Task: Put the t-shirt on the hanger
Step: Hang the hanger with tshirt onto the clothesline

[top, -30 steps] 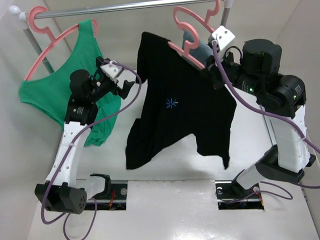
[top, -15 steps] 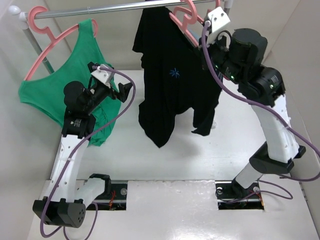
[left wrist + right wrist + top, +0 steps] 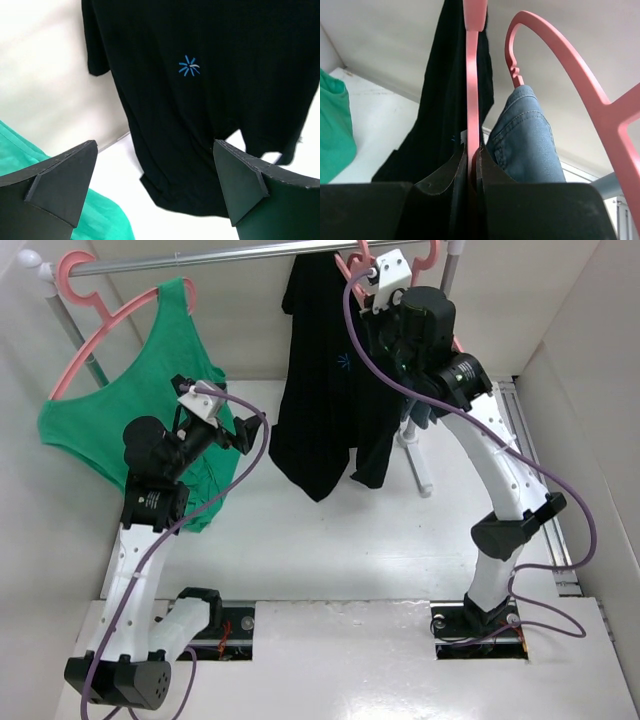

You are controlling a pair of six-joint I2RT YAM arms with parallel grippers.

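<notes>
The t-shirt is black with a small blue starburst on the chest. Its hanger is salmon-pink. The tank top is green, the denim grey-blue with pale stitching. The bench is white; the cables are purple.

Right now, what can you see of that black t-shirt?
The black t-shirt is soft, short-sleeved cloth with a small blue starburst on the chest. It hangs limp on a salmon-pink hanger pinched by the right arm's fingers, up by the metal rail, hem dangling above the white table.
</notes>
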